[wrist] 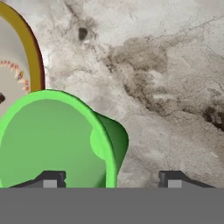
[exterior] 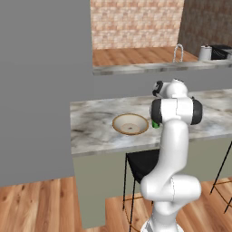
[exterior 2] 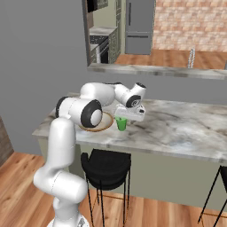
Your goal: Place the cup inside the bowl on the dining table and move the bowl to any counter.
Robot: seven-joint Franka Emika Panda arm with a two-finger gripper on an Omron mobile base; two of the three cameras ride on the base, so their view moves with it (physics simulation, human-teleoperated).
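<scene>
Left base view first: one bowl (exterior: 130,123) sits on the dining table (exterior: 95,131), wide and shallow, beige inside with a darker brown rim, plus a little smudge of pattern at its center. Just to its right there's a sliver of bright green, that's the cup (exterior: 155,124), mostly hidden behind the robot's white arm. One black stool (exterior: 141,164) is tucked under the near edge of the table. Far behind, a counter (exterior: 158,67) with a brick wall above it carries one faucet (exterior: 178,52).

Right base view: same single bowl (exterior 2: 98,124), now half covered by the arm's elbow, and the one cup (exterior 2: 121,123) standing upright on the marble just right of it, near it but whether they touch I can't tell. It's a plain green tumbler, slightly tapered, no handle, way narrower than the bowl. The gripper (exterior 2: 126,116) sits right over the cup, low. Two stools here, one black seat under the near edge and another at the far right.

Hand view: the cup (wrist: 57,140) is huge and close, open mouth facing the camera, bright green rim. The two finger tips (wrist: 51,178) are spread apart, one in front of the cup's mouth, the other off beside it, so nothing is pinched. A curve of the bowl's brown rim (wrist: 29,48) shows at the left.
</scene>
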